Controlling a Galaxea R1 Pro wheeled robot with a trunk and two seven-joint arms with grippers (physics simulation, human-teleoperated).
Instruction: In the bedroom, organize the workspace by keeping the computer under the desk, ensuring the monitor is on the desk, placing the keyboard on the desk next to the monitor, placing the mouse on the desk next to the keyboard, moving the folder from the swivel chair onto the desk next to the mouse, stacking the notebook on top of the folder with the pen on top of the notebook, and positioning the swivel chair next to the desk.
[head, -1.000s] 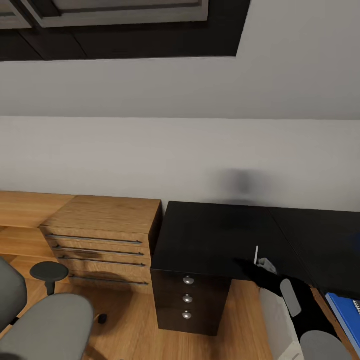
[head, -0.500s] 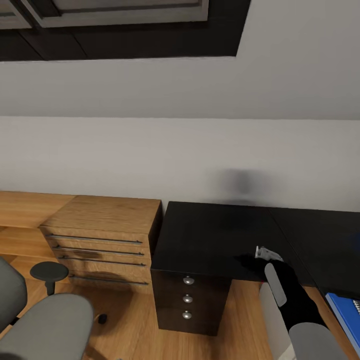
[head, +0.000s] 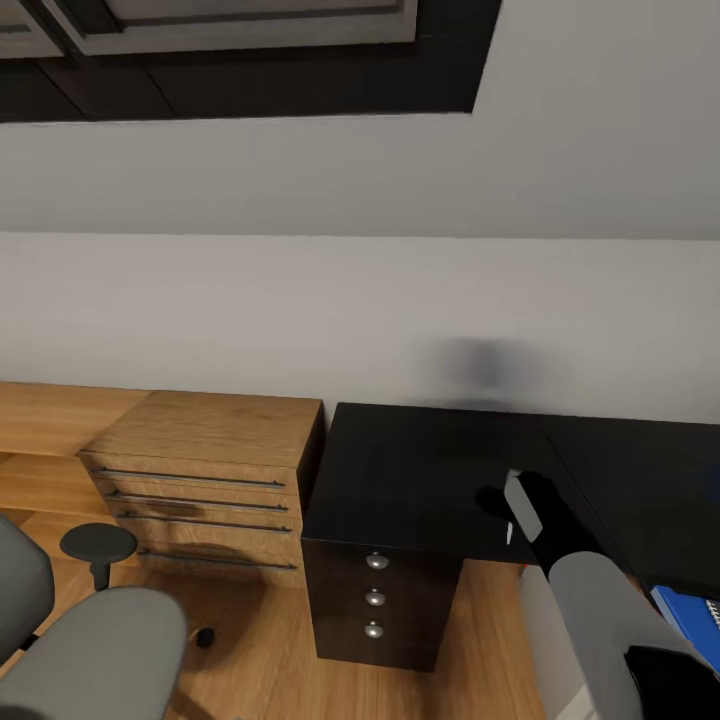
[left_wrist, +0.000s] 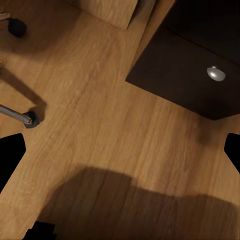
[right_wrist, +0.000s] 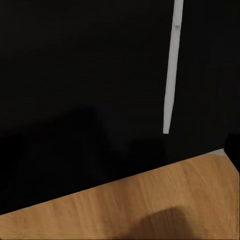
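Observation:
A slim whitish pen (right_wrist: 171, 70) lies on the black desk (head: 420, 470), its tip close to the front edge. Only its near end (head: 508, 533) peeks out under my right gripper (head: 506, 503), which hovers just above it. One finger (right_wrist: 233, 146) shows at the frame's edge, apart from the pen, so the gripper is open. A corner of the blue notebook shows at the far right. The grey swivel chair (head: 100, 640) stands at the lower left. My left gripper (left_wrist: 122, 155) hangs open over the wooden floor.
Low wooden shelving with drawers (head: 210, 450) adjoins the desk on its left. Black desk drawers with silver knobs (head: 376, 598) sit under the top, one knob (left_wrist: 215, 73) near my left gripper. A chair caster (left_wrist: 31, 119) is on the floor. The white desk leg (head: 545, 640) is beside my right arm.
My right arm has pushed forward and up over the desk and rolled over, so the gripper now covers most of the pen. The pen has shifted toward the desk's front edge; the chair and camera have not moved.

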